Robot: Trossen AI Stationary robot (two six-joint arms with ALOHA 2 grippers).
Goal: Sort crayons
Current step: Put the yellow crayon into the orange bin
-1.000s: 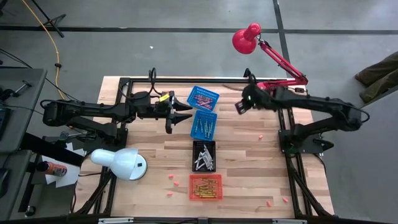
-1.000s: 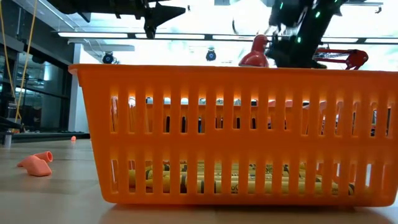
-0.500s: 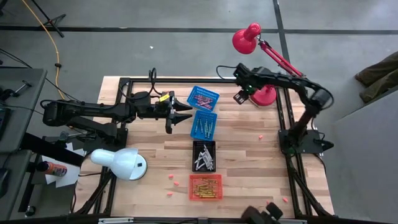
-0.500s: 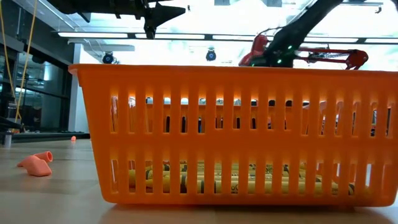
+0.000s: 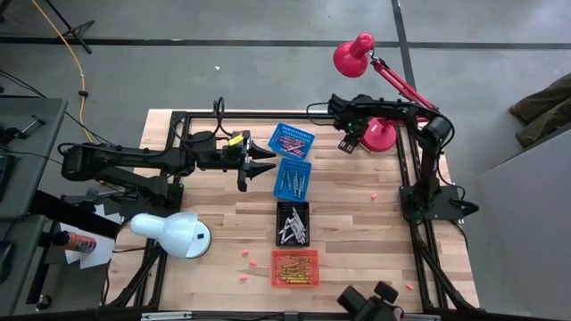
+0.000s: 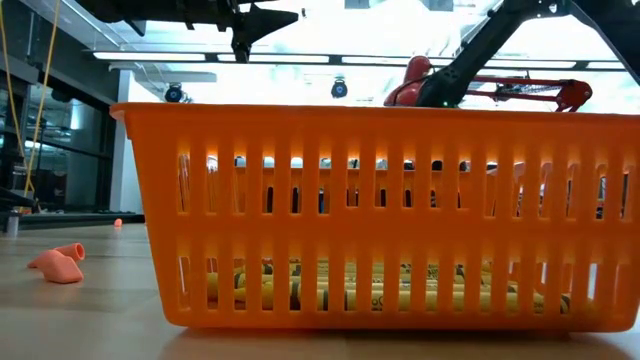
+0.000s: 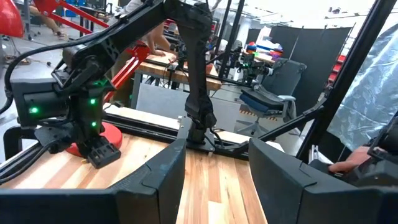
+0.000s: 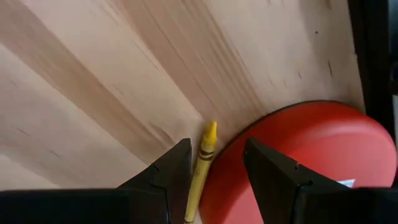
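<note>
Wooden table point(image 8: 74, 93), yellow crayon point(image 8: 201, 167) between right pincer point(image 8: 214, 163) fingers

yellow crayon point(image 8: 200, 168) lower end cut off, hidden by right gripper point(image 8: 214, 163)

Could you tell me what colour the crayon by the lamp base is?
Yellow crayon, clearest in the right wrist view.
</note>
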